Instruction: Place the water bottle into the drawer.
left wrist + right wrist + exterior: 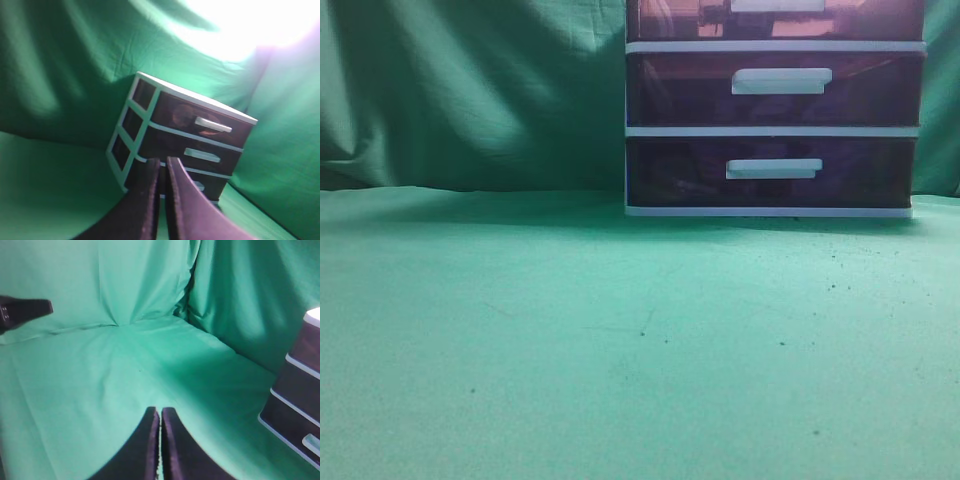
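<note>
The drawer (670,22) is the top one of a three-drawer unit at the back right, reddish-purple with a white bar handle (777,5), cut off by the frame's top edge. It looks closed. The left wrist view shows it (172,114) from the left front. No water bottle shows in any view. My left gripper (161,163) is shut and empty, off the table, pointing at the unit. My right gripper (160,413) is shut and empty above the green cloth. Neither gripper shows in the exterior view.
Two darker purple drawers (680,90) (680,172) sit below the top one. Green cloth (570,340) covers the table and the backdrop. The unit's edge (300,390) shows at the right of the right wrist view. A dark part (22,310) shows at its left edge.
</note>
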`<state>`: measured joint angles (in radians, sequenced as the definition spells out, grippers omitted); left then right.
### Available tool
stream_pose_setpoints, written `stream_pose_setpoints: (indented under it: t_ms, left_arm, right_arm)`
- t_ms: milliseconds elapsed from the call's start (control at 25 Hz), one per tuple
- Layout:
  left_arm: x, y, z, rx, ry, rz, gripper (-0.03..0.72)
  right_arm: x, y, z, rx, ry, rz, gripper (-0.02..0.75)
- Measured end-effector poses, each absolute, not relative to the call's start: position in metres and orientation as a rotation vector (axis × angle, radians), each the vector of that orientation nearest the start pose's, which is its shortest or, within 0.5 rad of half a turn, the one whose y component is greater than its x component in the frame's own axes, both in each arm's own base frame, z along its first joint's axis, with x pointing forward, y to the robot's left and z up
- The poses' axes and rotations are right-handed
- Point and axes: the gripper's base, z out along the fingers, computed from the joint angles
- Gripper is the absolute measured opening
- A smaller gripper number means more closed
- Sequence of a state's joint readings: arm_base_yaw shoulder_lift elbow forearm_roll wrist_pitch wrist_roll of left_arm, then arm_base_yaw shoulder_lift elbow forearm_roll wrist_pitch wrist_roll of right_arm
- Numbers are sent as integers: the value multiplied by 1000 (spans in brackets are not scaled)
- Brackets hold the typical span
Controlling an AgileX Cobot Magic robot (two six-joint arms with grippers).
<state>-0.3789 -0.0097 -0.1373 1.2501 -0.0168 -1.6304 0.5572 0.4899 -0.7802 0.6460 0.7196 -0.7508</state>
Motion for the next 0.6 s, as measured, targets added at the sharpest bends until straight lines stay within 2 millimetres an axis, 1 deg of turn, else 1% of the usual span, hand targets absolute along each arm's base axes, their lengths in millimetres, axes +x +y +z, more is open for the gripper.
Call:
stream_pose_setpoints:
  t_ms: [200,280,360,440,520,600]
  left_arm:
    - [44,-14,253,-28,1388,-613,0]
    - [46,-13,246,-23,1411,-569,0]
    - [48,-13,239,-25,1434,-549,0]
    - [50,-13,233,-23,1451,-540,0]
    - [50,-13,231,-20,1457,-536,0]
    - [50,-13,231,-10,1455,-524,0]
  right_arm:
    - [45,71,383,-968,1546,608,0]
    - [46,73,375,-986,1557,602,0]
    - [50,74,361,-999,1591,598,0]
    - [54,77,342,-1003,1640,604,0]
    - [58,79,325,-981,1665,618,0]
    - [63,81,312,-911,1682,652,0]
